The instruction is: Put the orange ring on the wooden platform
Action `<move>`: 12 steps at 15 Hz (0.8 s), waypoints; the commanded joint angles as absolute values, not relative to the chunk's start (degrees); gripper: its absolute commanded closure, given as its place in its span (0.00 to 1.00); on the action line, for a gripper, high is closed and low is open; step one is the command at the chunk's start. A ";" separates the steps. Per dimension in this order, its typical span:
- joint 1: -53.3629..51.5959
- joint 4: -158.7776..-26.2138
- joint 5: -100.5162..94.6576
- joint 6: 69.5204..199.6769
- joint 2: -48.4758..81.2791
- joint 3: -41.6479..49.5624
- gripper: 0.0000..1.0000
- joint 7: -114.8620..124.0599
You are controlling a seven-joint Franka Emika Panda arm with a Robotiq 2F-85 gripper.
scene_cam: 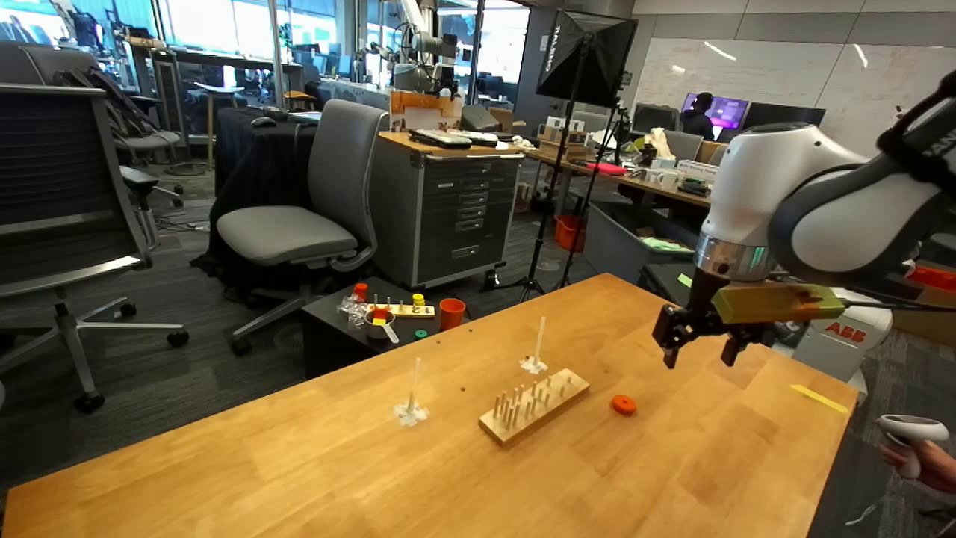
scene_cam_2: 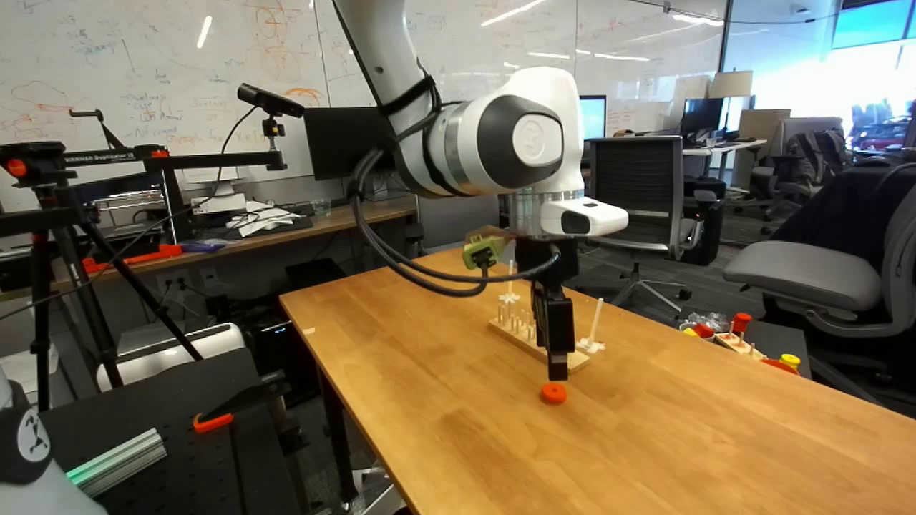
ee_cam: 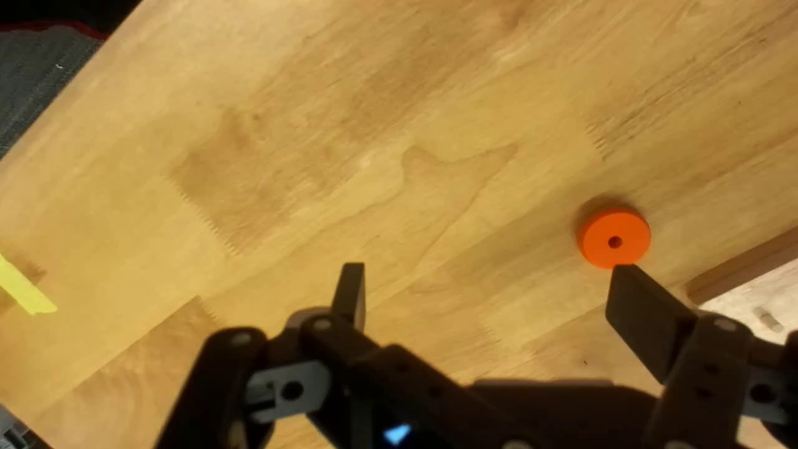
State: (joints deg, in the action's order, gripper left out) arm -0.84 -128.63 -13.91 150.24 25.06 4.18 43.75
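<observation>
The orange ring (scene_cam: 623,405) lies flat on the table in both exterior views (scene_cam_2: 554,393), with a small hole in its middle. It also shows right of centre in the wrist view (ee_cam: 628,232). The wooden platform (scene_cam: 535,421) lies beside the ring and bears several thin upright pegs. It is partly hidden behind the gripper in an exterior view (scene_cam_2: 519,340). Only its edge shows at the lower right of the wrist view (ee_cam: 748,265). My gripper (scene_cam: 700,362) is open and empty, pointing down above the table, with its fingers (ee_cam: 489,269) wide apart. One fingertip overlaps the ring's edge in the wrist view.
Two single upright pegs (scene_cam: 414,385) (scene_cam: 539,344) stand on the table on white taped bases, behind the platform. Yellow tape (scene_cam: 819,399) marks the table near one edge. A low black side table holds an orange cup (scene_cam: 451,314) and small parts.
</observation>
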 commanded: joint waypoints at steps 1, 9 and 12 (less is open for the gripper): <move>-4.65 -119.02 -10.39 148.87 33.98 6.53 0.00 43.83; -7.03 -109.18 -1.69 147.99 42.99 5.57 0.00 42.45; -6.47 -108.91 1.11 147.76 43.44 5.04 0.00 42.04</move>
